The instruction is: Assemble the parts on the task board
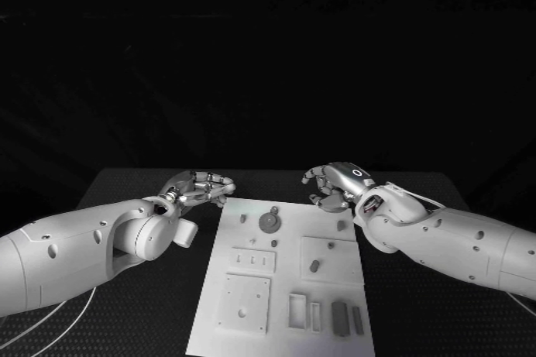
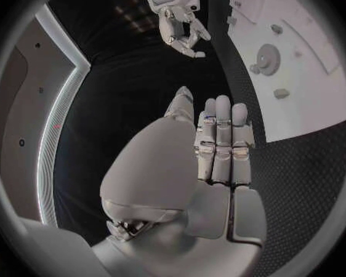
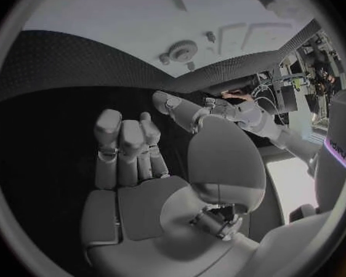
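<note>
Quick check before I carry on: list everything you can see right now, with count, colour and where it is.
White rectangular task board: one, white, middle of the black table.
Round grey disc part: one, grey, far end of the board.
Dark grey slim block parts: two, near right corner of the board, side by side.
Black textured table: one, black, under the board.
Left hand: silver, by the board's far left corner, holding nothing.
Right hand: silver, over the board's far right corner, fingers curled, holding nothing.

Task board (image 1: 280,295) lies between hands, with parts on it.
</note>
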Controlling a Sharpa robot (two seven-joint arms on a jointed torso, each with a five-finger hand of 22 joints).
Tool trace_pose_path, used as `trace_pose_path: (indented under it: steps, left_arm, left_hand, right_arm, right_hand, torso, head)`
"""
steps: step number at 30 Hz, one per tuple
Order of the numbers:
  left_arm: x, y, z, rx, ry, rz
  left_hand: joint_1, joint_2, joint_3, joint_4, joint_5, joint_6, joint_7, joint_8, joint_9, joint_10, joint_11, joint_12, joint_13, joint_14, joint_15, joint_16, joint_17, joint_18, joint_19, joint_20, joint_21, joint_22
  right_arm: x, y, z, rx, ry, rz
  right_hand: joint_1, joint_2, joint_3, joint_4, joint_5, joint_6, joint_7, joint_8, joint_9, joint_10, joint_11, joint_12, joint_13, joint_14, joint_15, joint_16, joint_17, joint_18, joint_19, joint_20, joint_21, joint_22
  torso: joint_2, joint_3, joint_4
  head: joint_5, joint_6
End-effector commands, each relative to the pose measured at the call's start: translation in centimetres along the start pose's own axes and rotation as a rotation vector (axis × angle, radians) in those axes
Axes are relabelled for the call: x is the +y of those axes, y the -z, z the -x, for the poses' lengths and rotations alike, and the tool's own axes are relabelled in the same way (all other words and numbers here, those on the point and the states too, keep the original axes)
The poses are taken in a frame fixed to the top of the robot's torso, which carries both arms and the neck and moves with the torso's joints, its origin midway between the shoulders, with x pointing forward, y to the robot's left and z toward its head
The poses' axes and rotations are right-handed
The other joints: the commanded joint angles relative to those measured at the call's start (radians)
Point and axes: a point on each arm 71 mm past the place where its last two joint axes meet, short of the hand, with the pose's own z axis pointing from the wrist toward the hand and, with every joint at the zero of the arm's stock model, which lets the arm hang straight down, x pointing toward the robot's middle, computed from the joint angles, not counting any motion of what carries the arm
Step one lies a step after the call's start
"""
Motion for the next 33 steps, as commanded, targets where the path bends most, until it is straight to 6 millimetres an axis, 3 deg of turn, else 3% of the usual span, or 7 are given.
trace_pose_path:
  steps: [1,4,13,16,24,30,33]
  left_arm:
    - [-0.2,-0.1,0.0,0.011,0.001,-0.016]
    - [-0.2,-0.1,0.1,0.009,0.0,-0.016]
    - [-0.1,-0.1,0.1,0.011,0.001,-0.016]
    - [-0.1,-0.1,0.2,0.011,0.001,-0.015]
    - [0.0,-0.2,0.1,0.014,0.002,-0.014]
    - [0.1,-0.1,0.4,0.007,0.0,-0.012]
    - [0.1,-0.1,0.4,0.008,0.001,-0.011]
  left_hand:
    - [-0.01,0.0,0.001,0.0,-0.003,0.0,0.005,-0.007,0.001,0.004,0.002,-0.004,0.001,-0.005,0.003,-0.004,0.0,0.021,-0.008,-0.001,0.004,0.012]
    - [-0.011,0.0,0.001,0.0,-0.004,0.0,0.005,-0.007,0.002,0.006,0.001,-0.004,0.002,-0.005,0.003,-0.004,0.0,0.02,-0.008,-0.001,0.004,0.012]
    - [-0.011,0.001,0.001,0.0,-0.004,0.001,0.004,-0.007,0.002,0.006,0.001,-0.004,0.002,-0.005,0.003,-0.004,0.0,0.02,-0.009,-0.001,0.004,0.012]
    - [-0.012,0.001,0.001,0.0,-0.004,0.001,0.004,-0.007,0.002,0.006,0.001,-0.004,0.003,-0.005,0.003,-0.004,0.0,0.02,-0.009,-0.001,0.004,0.012]
    - [-0.012,0.001,0.001,0.0,-0.004,0.001,0.004,-0.007,0.003,0.006,0.001,-0.005,0.003,-0.005,0.003,-0.004,0.0,0.02,-0.009,-0.001,0.004,0.012]
    - [-0.012,0.001,0.001,0.0,-0.004,0.001,0.004,-0.007,0.003,0.006,0.001,-0.005,0.003,-0.005,0.003,-0.004,0.0,0.02,-0.009,-0.001,0.004,0.012]
    - [-0.012,0.001,0.001,0.0,-0.004,0.001,0.004,-0.007,0.003,0.006,0.001,-0.005,0.003,-0.005,0.003,-0.004,0.0,0.02,-0.009,-0.001,0.004,0.012]
  right_arm:
    - [-1.2,0.9,-0.4,0.122,-0.156,0.011]
    - [-2.6,1.8,-0.2,0.155,-0.179,-0.006]
    - [-6.0,4.1,-1.0,0.213,-0.179,-0.077]
    - [-6.9,4.8,-1.6,0.221,-0.172,-0.106]
    - [-7.9,5.3,-3.4,0.242,-0.165,-0.141]
    - [-7.9,5.3,-4.3,0.245,-0.16,-0.147]
    - [-8.0,5.3,-4.6,0.249,-0.16,-0.152]
  right_hand:
    - [-0.011,-0.004,-0.032,0.0,-0.041,0.016,0.024,0.004,-0.002,-0.035,0.023,-0.002,0.002,-0.003,0.009,-0.005,0.003,0.037,-0.007,-0.007,-0.005,0.007]
    - [-0.027,0.002,-0.09,-0.007,-0.071,0.013,0.025,0.005,-0.004,-0.044,0.023,0.001,0.004,-0.008,0.009,-0.005,0.009,0.037,-0.015,-0.009,-0.004,0.012]
    - [-0.047,0.01,-0.212,-0.032,-0.062,0.001,0.027,0.002,-0.008,-0.064,0.025,0.004,0.006,-0.023,0.01,-0.01,0.018,0.037,-0.039,-0.013,-0.008,0.016]
    - [-0.048,0.01,-0.23,-0.035,-0.058,-0.002,0.028,0.002,-0.009,-0.067,0.025,0.004,0.005,-0.025,0.01,-0.011,0.019,0.037,-0.042,-0.013,-0.009,0.016]
    - [-0.048,0.011,-0.244,-0.035,-0.066,-0.006,0.029,0.0,-0.01,-0.07,0.026,0.005,0.005,-0.027,0.011,-0.012,0.021,0.037,-0.045,-0.014,-0.011,0.015]
    - [-0.049,0.012,-0.25,-0.033,-0.07,-0.007,0.029,0.0,-0.011,-0.071,0.027,0.005,0.004,-0.027,0.012,-0.012,0.022,0.037,-0.045,-0.014,-0.011,0.015]
    - [-0.049,0.012,-0.252,-0.033,-0.071,-0.008,0.029,0.0,-0.011,-0.071,0.027,0.005,0.004,-0.027,0.012,-0.012,0.022,0.037,-0.045,-0.014,-0.011,0.015]
  torso:
    - [-0.003,0.0017,-0.0075]
    - [-0.004,0.0052,-0.0125]
    - [-0.005,0.0135,-0.0197]
    - [-0.005,0.011,-0.0183]
    - [-0.004,0.0106,-0.0139]
    - [-0.005,0.0118,-0.0147]
    - [-0.005,0.0102,-0.013]
  head:
    - [-0.006,0.001]
    - [-0.01,0.001]
    - [-0.014,0.0]
    - [-0.018,-0.001]
    - [-0.025,-0.009]
    - [-0.018,-0.015]
    - [-0.02,-0.017]
